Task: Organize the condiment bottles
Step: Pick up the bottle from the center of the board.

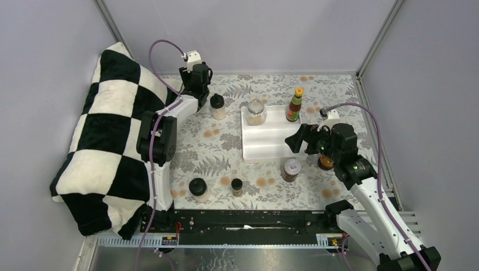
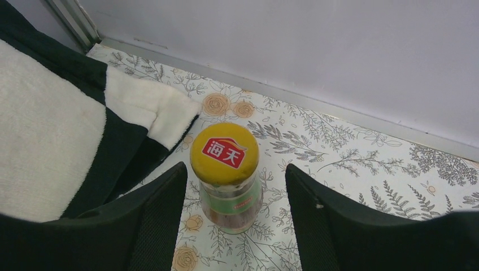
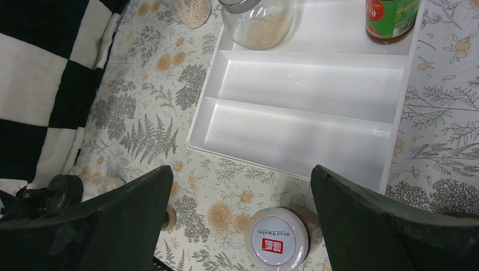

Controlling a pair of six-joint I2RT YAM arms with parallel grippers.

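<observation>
Table (image 1: 223, 149) with floral cover, shown from above and from both wrists. The left gripper (image 2: 235, 172) is held well above the far left corner, just beside the checkered blanket (image 1: 107, 135). Its jaws are spread, and the yellow-lid jar (image 2: 225, 153) stands upright below them. A gap is seen between the jar and the fingers.

The right gripper (image 3: 242, 172) is held above the near right corner of the tray (image 3: 305, 84), jaws spread wide and gripping nothing. The tray lies right of the table's centre and is divided into three long compartments. In the far compartment the clear jar (image 1: 256, 112) stands at the left end, and the sauce bottle (image 1: 294, 105), orange-capped and green-labelled, at the right end.

The white-lid jar (image 3: 279, 244) stands on the table just beside the tray's near edge, below the right gripper. The amber jar (image 1: 325, 163) is partly hidden under the right arm, near the tray's near right corner. The pale-filled jar (image 1: 217, 105), black-lidded, stands just left of the tray's far left corner. Near the table's near edge, left of centre, the wide black-lid jar (image 1: 198, 189) and the small black-lid jar (image 1: 236, 186) stand apart.
</observation>
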